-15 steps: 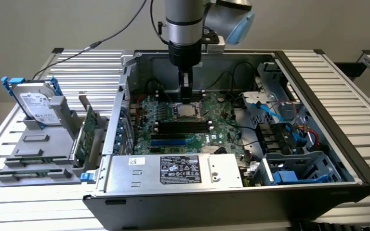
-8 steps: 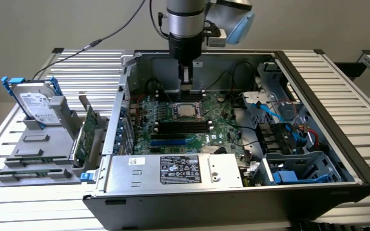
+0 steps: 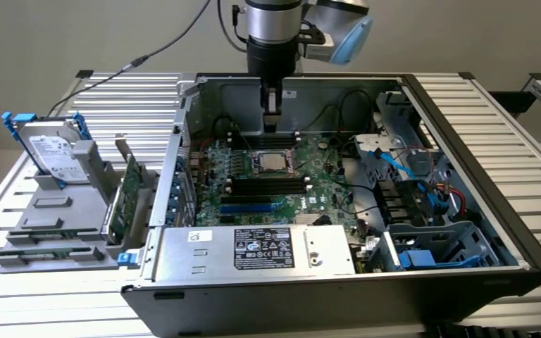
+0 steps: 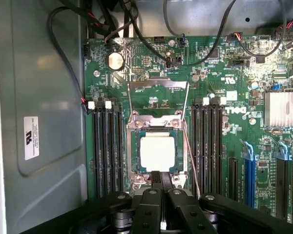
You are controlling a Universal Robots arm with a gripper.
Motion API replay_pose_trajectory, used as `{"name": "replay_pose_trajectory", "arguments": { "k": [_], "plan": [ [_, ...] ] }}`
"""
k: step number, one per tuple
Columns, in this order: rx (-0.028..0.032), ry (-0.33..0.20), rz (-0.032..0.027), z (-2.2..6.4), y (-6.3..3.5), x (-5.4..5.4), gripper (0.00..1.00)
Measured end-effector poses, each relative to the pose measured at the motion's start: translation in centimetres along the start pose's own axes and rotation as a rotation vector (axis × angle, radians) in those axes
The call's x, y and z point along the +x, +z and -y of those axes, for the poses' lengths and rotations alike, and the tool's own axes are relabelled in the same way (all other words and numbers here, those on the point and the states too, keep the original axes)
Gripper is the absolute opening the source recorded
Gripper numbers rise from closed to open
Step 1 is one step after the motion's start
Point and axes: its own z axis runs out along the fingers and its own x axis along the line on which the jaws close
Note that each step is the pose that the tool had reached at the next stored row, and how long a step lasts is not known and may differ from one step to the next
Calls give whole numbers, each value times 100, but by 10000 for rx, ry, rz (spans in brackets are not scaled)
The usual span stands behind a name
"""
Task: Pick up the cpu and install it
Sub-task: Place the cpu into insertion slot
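My pincer [image 4: 161, 181] is clenched, fingers pressed together, nothing between them. Just past the tips is the cpu [image 4: 157, 152]: flat square, pale dull-silver top, thin dark rim. It's seated flat in the socket [image 4: 135, 146] on the green motherboard [image 4: 234, 78]. The load frame [image 4: 158, 84] stands open beyond it. In the exterior view the pincer [image 3: 270, 129] hangs directly over the cpu [image 3: 270, 161], inside the open case [image 3: 477, 141] on the slatted desk [image 3: 506, 98].

The gripper [image 3: 270, 125] hangs in the open computer case [image 3: 461, 144], at twelve o'clock of the socketed cpu [image 3: 270, 161]. A hard drive [image 3: 53, 149] stands at the case's nine o'clock.
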Motion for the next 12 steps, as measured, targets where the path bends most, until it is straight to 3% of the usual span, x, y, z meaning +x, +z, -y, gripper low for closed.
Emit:
{"name": "replay_pose_trajectory", "arguments": {
  "k": [7, 12],
  "plan": [
    [22, 1, 1, 17, -54, -36, 11],
    [-10, -1, -1, 126, -56, -89, 11]
  ]
}}
